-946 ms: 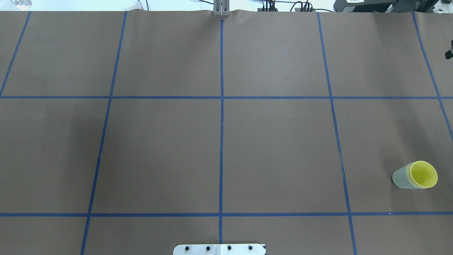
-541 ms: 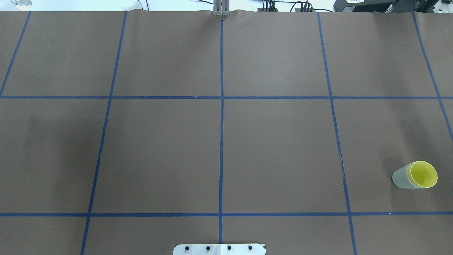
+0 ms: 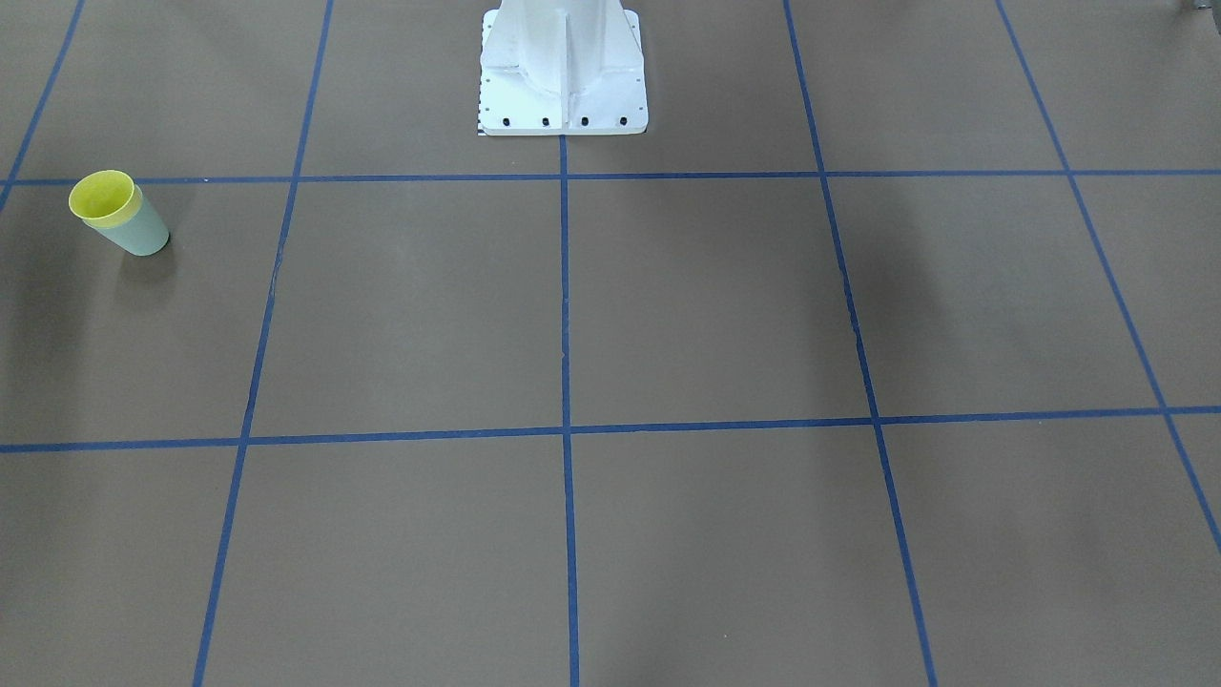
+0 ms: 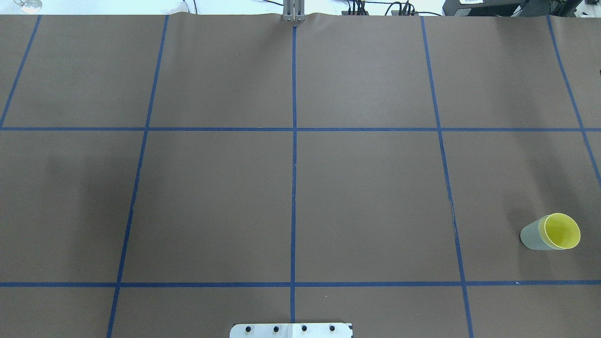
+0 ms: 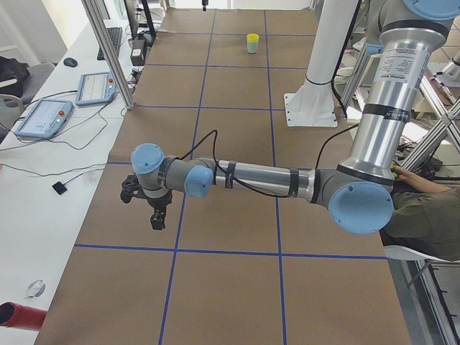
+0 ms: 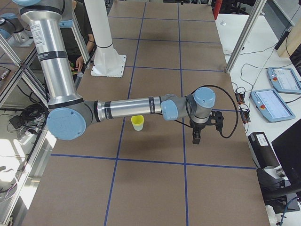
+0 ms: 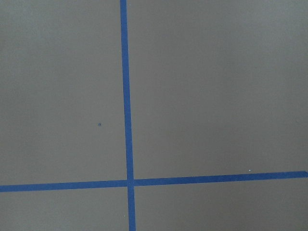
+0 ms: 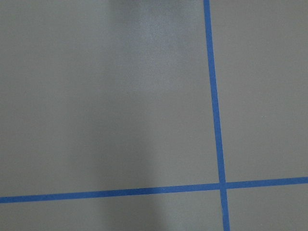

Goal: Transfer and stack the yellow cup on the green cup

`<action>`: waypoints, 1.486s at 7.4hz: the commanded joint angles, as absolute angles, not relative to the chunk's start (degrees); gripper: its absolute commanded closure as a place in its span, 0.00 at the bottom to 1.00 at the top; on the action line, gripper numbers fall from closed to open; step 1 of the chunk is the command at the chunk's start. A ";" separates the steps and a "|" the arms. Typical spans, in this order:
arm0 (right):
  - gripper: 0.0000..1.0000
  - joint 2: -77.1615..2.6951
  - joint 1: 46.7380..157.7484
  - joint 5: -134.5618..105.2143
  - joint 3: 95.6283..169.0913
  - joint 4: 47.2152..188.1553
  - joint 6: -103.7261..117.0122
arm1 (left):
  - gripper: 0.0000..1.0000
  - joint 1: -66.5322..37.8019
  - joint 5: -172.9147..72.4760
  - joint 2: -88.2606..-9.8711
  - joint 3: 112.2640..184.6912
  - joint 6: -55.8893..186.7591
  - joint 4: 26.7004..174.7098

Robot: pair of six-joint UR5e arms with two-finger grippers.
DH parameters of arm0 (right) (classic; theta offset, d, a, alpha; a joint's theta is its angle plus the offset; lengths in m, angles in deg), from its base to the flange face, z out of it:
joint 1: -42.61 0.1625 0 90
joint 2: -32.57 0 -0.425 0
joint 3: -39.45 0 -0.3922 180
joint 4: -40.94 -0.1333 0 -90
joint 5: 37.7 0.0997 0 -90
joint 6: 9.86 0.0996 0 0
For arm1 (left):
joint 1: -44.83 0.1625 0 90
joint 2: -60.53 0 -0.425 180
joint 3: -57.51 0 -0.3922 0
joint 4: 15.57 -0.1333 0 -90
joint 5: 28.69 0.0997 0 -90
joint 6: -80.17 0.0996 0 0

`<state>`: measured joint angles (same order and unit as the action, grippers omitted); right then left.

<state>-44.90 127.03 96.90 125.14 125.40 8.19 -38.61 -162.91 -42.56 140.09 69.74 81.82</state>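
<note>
The yellow cup (image 4: 562, 231) sits nested inside the green cup (image 4: 531, 237), and the pair stands upright at the table's near right. In the front-facing view the yellow cup (image 3: 103, 196) and green cup (image 3: 143, 234) are at the left. The stack also shows in the left side view (image 5: 252, 43) and the right side view (image 6: 137, 123). My left gripper (image 5: 157, 215) hangs over the table's left end, far from the cups. My right gripper (image 6: 196, 136) hangs over the table a little beyond the cups. Both are open.
The white robot pedestal (image 3: 563, 67) stands at the middle of the near edge. Blue tape lines grid the brown table. Tablets (image 5: 43, 118) and cables lie on the white side bench, and an aluminium post (image 6: 242, 35) stands at the middle of the far edge. A seated person (image 5: 424, 215) is beside the base.
The cups have not moved. A dark piece of the right arm at the overhead view's right edge has drawn almost out of view. The shadow on the left has shifted slightly.
</note>
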 commanded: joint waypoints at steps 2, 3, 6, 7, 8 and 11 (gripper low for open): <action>0.00 -45.03 127.07 97.30 125.41 125.23 8.16 | 0.00 -38.58 -164.92 -42.57 140.30 69.62 81.54; 0.00 -45.03 127.07 97.30 125.76 125.14 8.16 | 0.00 -38.66 -165.00 -42.48 141.26 69.62 81.37; 0.00 -44.95 127.07 96.95 125.23 124.79 8.16 | 0.00 -38.67 -165.00 -42.57 141.53 69.71 81.46; 0.00 -45.12 127.07 97.21 125.23 124.61 8.16 | 0.00 -38.67 -165.00 -42.48 141.71 69.71 81.46; 0.00 -45.12 127.07 97.30 125.41 124.61 8.16 | 0.00 -38.67 -165.00 -42.48 141.79 69.62 81.46; 0.00 -45.38 127.07 97.39 126.20 124.61 8.16 | 0.00 -38.67 -164.83 -42.48 142.49 69.71 81.54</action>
<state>-45.27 127.07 97.37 125.91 124.71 8.16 -38.70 -164.91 -42.48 142.10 69.70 81.48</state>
